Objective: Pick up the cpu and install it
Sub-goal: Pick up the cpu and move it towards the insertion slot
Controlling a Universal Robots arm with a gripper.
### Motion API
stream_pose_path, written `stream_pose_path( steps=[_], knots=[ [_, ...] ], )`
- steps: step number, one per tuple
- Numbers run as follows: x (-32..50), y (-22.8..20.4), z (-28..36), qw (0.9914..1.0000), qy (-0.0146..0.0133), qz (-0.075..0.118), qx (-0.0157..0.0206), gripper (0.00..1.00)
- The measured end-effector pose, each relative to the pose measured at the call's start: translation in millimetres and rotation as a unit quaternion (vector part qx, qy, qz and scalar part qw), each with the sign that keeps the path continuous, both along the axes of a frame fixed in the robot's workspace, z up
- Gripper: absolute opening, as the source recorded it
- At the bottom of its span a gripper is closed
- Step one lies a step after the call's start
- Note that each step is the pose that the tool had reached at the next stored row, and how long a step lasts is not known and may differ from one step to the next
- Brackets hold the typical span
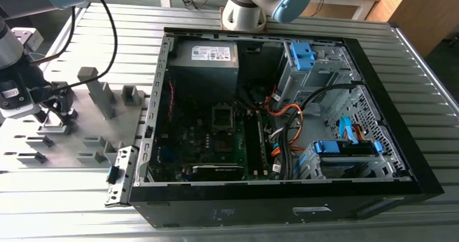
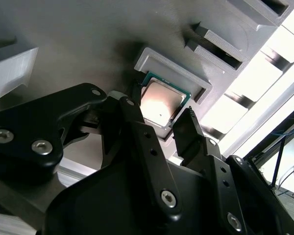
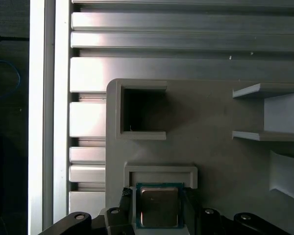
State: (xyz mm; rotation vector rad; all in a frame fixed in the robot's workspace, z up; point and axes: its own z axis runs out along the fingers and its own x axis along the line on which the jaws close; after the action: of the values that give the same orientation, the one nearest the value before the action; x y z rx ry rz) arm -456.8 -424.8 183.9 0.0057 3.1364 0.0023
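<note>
The cpu (image 3: 159, 204) is a small silvery square chip with a green rim, lying flat in a shallow grey pocket (image 3: 160, 171) of the fixture plate. In the second wrist view the cpu (image 2: 161, 100) sits between two black fingers. My gripper (image 3: 158, 215) straddles it, one finger beside each opposite edge, open around the chip while it still rests in the pocket. In the exterior view my gripper (image 1: 56, 118) is low over the grey fixture plate (image 1: 79, 145) at that view's left. The motherboard's socket frame (image 1: 222, 113) lies inside the open computer case.
The open black computer case (image 1: 287, 191) fills the middle of the ribbed metal table, with cables, blue drive brackets and a graphics card (image 1: 219, 172) inside. Upright grey fixture blocks (image 1: 100, 94) stand close to my gripper. An empty square pocket (image 3: 142, 110) lies beyond the cpu's pocket.
</note>
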Motion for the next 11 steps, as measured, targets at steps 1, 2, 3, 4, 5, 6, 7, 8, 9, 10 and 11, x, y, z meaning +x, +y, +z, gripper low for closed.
stream_pose_path(
  steps=[1,2,3,4,5,6,7,8,9,10,11],
  knots=[
    [0.0,0.0,-0.1,1.00000,0.0000,0.000,0.0000,0.53],
    [0.0,0.0,-0.1,1.00000,0.0001,0.000,0.0000,0.53],
    [0.0,0.0,-0.2,1.00000,0.0001,0.000,0.0000,0.53],
    [0.0,0.0,-0.3,1.00000,0.0000,0.000,0.0000,0.53],
    [0.0,0.0,-0.3,1.00000,0.0000,0.000,0.0000,0.53],
    [0.0,0.0,-0.3,1.00000,0.0000,0.001,0.0000,0.53],
    [0.0,0.0,-0.3,1.00000,0.0000,0.001,0.0000,0.53],
    [0.0,0.0,-0.3,1.00000,0.0000,0.001,0.0000,0.53],
    [0.0,0.0,-0.3,1.00000,0.0000,0.001,0.0000,0.53],
    [0.0,0.0,-0.3,1.00000,-0.0001,0.001,0.0000,0.53],
    [0.1,0.0,0.0,1.00000,-0.0001,0.002,0.0001,0.53]
  ],
)
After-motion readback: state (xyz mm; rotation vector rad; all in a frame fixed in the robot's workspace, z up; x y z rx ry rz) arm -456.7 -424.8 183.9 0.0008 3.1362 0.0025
